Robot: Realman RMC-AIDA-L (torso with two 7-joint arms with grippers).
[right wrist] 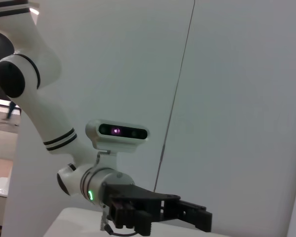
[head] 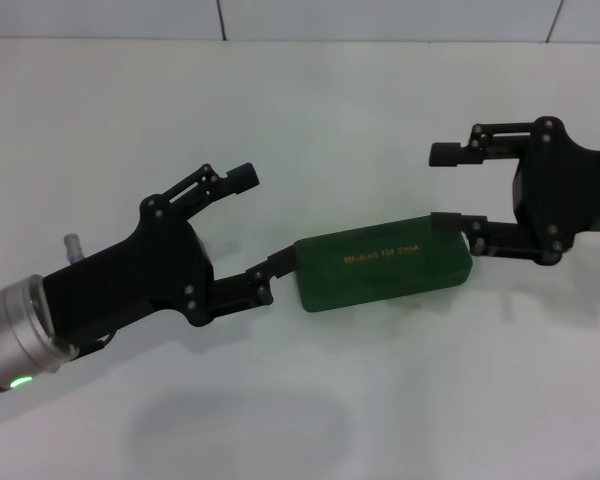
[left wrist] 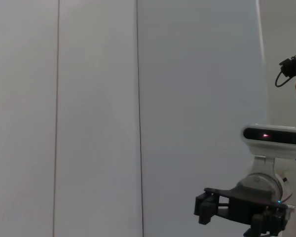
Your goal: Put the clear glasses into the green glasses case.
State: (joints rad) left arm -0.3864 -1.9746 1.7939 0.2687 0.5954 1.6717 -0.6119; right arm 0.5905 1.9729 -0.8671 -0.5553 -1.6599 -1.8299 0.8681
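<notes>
Closed green glasses case (head: 383, 262) in the air above table (head: 310, 110), left gripper (head: 263, 222) and right gripper (head: 445, 186) spread wide, lower fingertips seemingly touching its ends

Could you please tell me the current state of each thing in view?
green glasses case: shut, in the air above the table, gold lettering up.
left gripper: open, lower finger at the case's left end.
right gripper: open, lower finger at the case's right end.
clear glasses: not visible.
</notes>
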